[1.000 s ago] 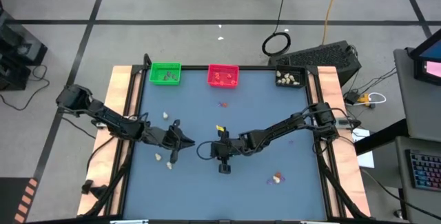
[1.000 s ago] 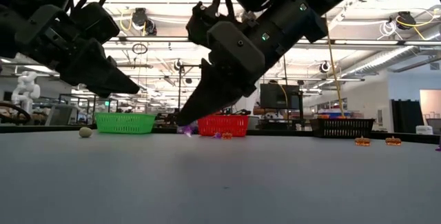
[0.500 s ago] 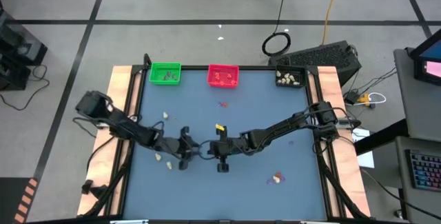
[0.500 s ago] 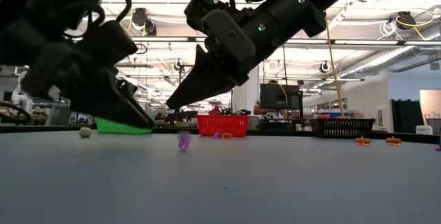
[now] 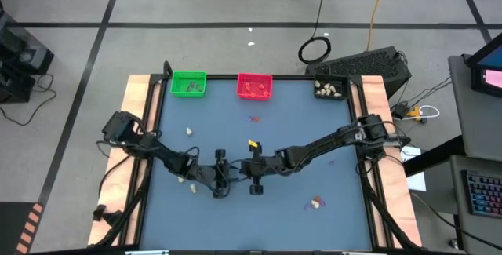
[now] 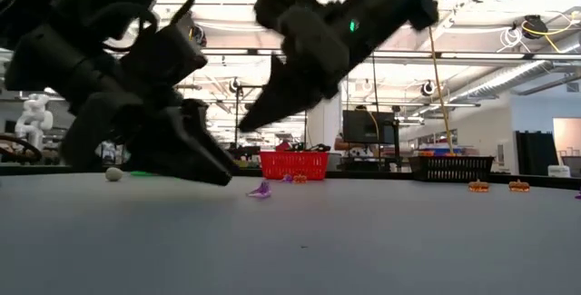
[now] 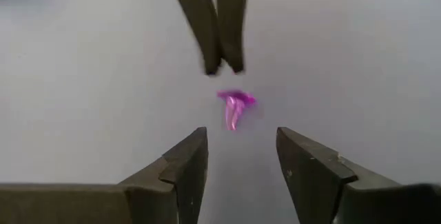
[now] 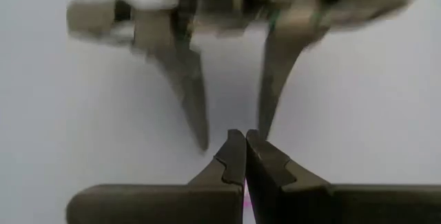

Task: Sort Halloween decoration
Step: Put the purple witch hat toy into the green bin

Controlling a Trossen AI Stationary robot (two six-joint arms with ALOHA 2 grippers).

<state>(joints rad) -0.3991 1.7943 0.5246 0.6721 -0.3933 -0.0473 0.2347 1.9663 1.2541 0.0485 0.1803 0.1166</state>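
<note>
A purple trinket of the Halloween decoration lies on the blue table, near its middle; the low view shows the trinket flat on the surface. My left gripper is open and low over the table just short of the trinket, one finger toward each side, touching nothing. My right gripper is shut and empty, and hangs above the trinket facing my left one. In the high view my left gripper and right gripper meet near the table's middle.
A green tray, a red tray and a black tray stand along the far edge. Loose trinkets lie about: cream ones on the left, another near right.
My left gripper has swung toward the table's right and come down, reaching the purple trinket. My right gripper has risen off that trinket, which has stayed on the table and tipped over flat.
</note>
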